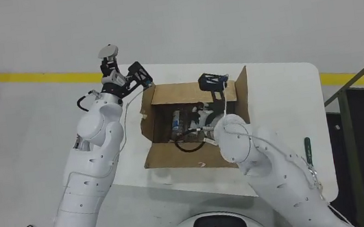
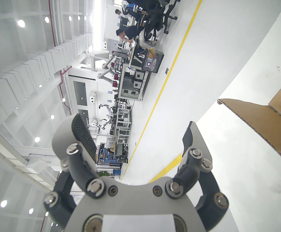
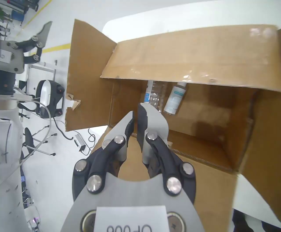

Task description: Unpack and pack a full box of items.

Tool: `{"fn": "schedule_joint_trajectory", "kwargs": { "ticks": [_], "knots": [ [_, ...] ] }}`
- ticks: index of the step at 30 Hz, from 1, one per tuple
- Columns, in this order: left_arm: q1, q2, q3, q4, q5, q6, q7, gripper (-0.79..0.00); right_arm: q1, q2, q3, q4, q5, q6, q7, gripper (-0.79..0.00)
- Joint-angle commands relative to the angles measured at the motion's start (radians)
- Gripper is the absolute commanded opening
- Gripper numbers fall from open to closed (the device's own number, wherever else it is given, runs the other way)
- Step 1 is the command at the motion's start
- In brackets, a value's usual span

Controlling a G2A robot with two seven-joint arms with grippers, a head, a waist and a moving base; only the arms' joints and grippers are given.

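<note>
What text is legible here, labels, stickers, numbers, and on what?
Nothing reads whole.
sticker on the right gripper: upside down, cut off by the picture edge.
clear bottle label: too blurred.
white-capped bottle label: too blurred.
cardboard box: no print seen.

Dark printed characters on a white sticker (image 3: 131,217) at the base of the right claw (image 3: 136,109), upside down and cut off by the picture's edge. No print on the visible part of the plain sticker (image 2: 138,224) at the base of the left claw (image 2: 136,129). Inside the box (image 3: 197,55), a blue-and-white label on a clear bottle (image 3: 155,96) and a teal-printed label on a pale bottle (image 3: 175,101), both side by side. Lettering there too small to read.
</note>
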Motion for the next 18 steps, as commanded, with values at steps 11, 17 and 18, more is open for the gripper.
{"fn": "schedule_joint_trajectory", "kwargs": {
  "ticks": [11,17,18],
  "knots": [
    [0.000,0.000,0.000,0.000,0.000,0.000,0.000,0.000,-0.200,0.063,0.337,-0.377,-0.320,-0.182,0.312,-0.785],
    [0.000,0.000,0.000,0.000,0.000,0.000,0.000,0.000,-0.346,0.065,0.497,-0.450,-0.444,-0.314,0.445,-0.785],
    [0.000,0.000,0.000,0.000,0.000,0.000,0.000,0.000,-0.359,0.064,0.508,-0.455,-0.451,-0.325,0.456,-0.785]
  ]
}}
